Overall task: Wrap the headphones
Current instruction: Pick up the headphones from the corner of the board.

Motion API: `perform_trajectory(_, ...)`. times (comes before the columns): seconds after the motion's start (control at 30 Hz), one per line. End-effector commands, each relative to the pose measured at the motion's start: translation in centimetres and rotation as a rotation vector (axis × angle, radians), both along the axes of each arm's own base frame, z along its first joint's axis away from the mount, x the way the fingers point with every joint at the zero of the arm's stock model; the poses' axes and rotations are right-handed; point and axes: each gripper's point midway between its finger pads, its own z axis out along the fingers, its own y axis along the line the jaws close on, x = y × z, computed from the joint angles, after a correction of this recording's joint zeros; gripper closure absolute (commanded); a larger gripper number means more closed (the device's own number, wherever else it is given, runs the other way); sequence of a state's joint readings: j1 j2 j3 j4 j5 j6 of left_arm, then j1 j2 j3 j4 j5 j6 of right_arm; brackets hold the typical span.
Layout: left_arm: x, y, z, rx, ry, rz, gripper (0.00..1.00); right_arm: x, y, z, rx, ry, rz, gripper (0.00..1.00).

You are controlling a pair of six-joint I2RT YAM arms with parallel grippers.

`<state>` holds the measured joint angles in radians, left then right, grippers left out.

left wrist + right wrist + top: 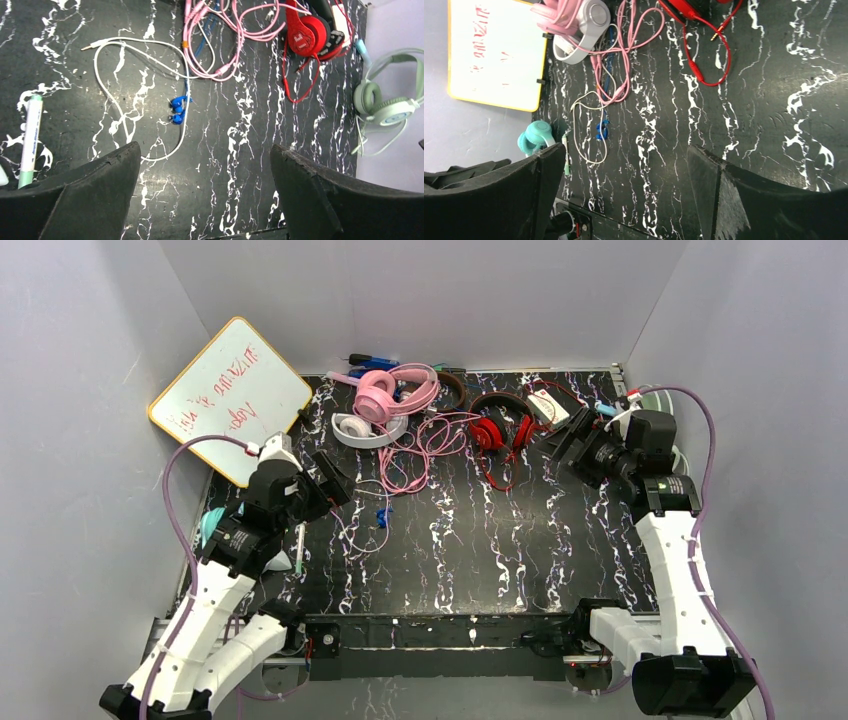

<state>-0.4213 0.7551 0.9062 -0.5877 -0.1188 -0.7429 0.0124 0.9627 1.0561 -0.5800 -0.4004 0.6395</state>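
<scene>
Pink headphones (385,392) lie on top of white headphones (362,430) at the back of the black marbled table, their pink cord (420,445) tangled in front. To the right sit red headphones (500,425) with a loose red cord (709,60). Teal headphones (536,137) rest at the table's left edge, mint green headphones (387,107) off its right edge. My left gripper (330,485) hovers open over the left side, nothing between its fingers (205,150). My right gripper (565,435) hangs open beside the red headphones, holding nothing (626,150).
A whiteboard (232,395) leans at the back left. Blue earbuds (177,107) on a blue cord lie mid-left. A green-capped marker (30,135) lies near the left arm. A small white box (548,405) sits to the right of the red headphones.
</scene>
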Motion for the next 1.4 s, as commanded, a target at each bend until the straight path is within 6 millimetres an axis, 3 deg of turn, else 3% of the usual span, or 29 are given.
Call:
perform_trajectory(0.0, -0.1, 2.1, -0.2, 0.044, 0.013, 0.113, 0.02, 0.3, -1.4, 1.4, -0.076, -0.037, -0.05, 0.01)
perform_trajectory(0.17, -1.0, 5.9, -1.9, 0.259, 0.104, 0.202, 0.02, -0.2, -1.4, 1.8, -0.075, -0.077, -0.054, 0.01)
perform_trajectory(0.33, -1.0, 8.5, -3.2, 0.347, 0.153, 0.353, 0.02, -0.9, -2.0, 1.0, -0.098, -0.046, -0.081, 0.01)
perform_trajectory(0.43, -0.9, 9.8, -4.2, 0.374, 0.164, 0.446, 0.02, -1.6, -1.1, -0.1, -0.077, 0.001, -0.047, 0.01)
perform_trajectory(0.57, -1.0, 12.6, -4.1, 0.436, 0.13, 0.597, 0.03, -2.4, 0.5, -0.8, -0.024, 0.023, 0.023, 0.01)
perform_trajectory(0.73, -0.6, 15.2, -3.9, 0.47, 0.063, 0.7, 0.03, -2.7, 1.4, -0.4, 0.012, -0.006, 0.067, 0.01)
perform_trajectory(1.1, 1.6, 17.3, -11.8, 0.37, 0.326, 0.737, 0.02, -3.9, 3.2, 0.8, -0.02, -0.033, 0.154, 0.02)
perform_trajectory(1.37, 0.9, 18.6, -16.8, 0.399, 0.5, 0.731, 0.02, -4.5, 3.9, 0.7, -0.028, -0.042, 0.186, 0.02)
